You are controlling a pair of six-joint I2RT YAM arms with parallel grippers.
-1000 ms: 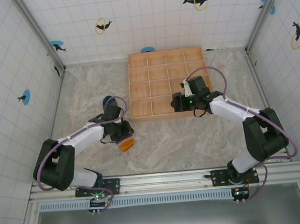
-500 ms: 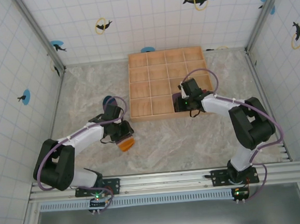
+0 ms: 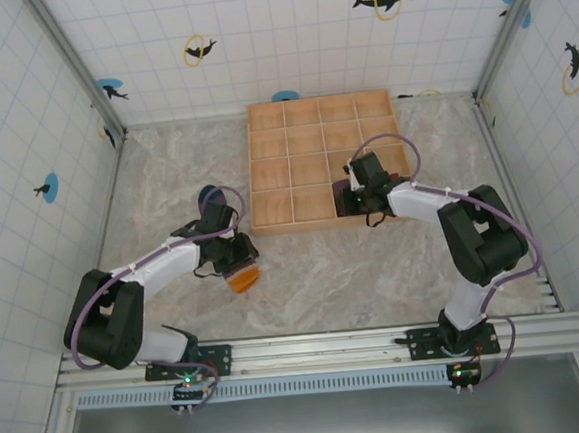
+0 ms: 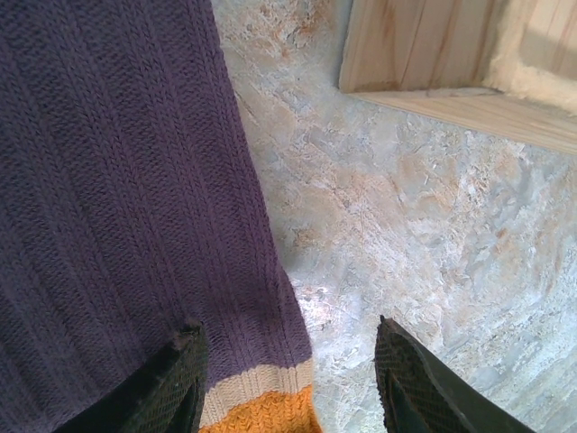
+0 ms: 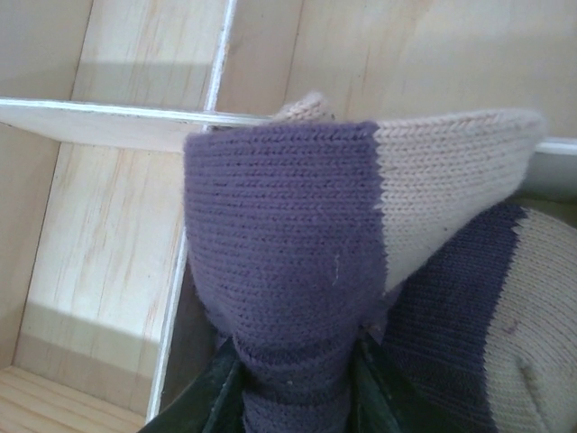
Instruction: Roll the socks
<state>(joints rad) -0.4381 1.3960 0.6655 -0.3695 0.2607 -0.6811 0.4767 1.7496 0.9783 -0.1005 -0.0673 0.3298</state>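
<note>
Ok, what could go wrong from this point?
The right gripper pinches only a fold of the purple and tan sock inside the tray, beside a divider; it may slip or snag when lifted. The orange-cuffed sock lies off-centre under the open left gripper, so closing may miss it.

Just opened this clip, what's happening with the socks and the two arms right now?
Two arms are working on socks. The right gripper is pinched on a bunched purple and tan sock above a compartment at the near edge of the wooden tray. The left gripper is open over the purple sock with the orange cuff, which lies flat on the table, one finger above the fabric and the other above bare tabletop. That sock is not rolled yet.
</note>
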